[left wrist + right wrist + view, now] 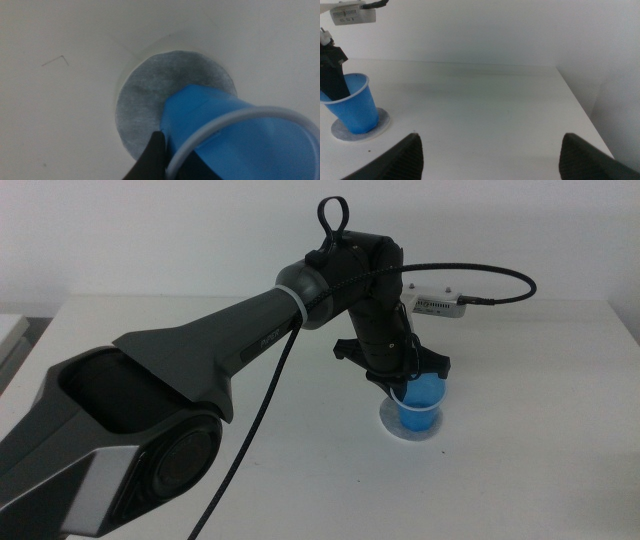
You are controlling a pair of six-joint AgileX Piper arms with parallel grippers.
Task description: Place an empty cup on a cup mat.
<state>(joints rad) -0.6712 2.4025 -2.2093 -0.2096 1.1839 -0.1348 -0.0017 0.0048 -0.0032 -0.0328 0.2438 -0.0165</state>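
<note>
**Inspector A:** We find the left hand (408,383) gripping the small bright blue tapered plastic cup (421,402) by its thin pale rim, one dark jaw inside the wall. The cup sits over the flat round speckled grey cup mat (392,420) on the white table (540,430). In the right wrist view its base looks to be touching the mat, tilted a little, though we cannot tell for certain.

**Inspector B:** We agree. How will it handle?

**Inspector A:** We judge it light, thin-walled and smooth. Empty, it would tip easily, and a hard pinch would likely flex the rim. The rim hold suits it, with one jaw inside and one outside, near the top.

**Inspector B:** And the right hand (490,150)?

**Inspector A:** It waits well apart from the cup, jaws spread wide and gripping nothing.
</note>
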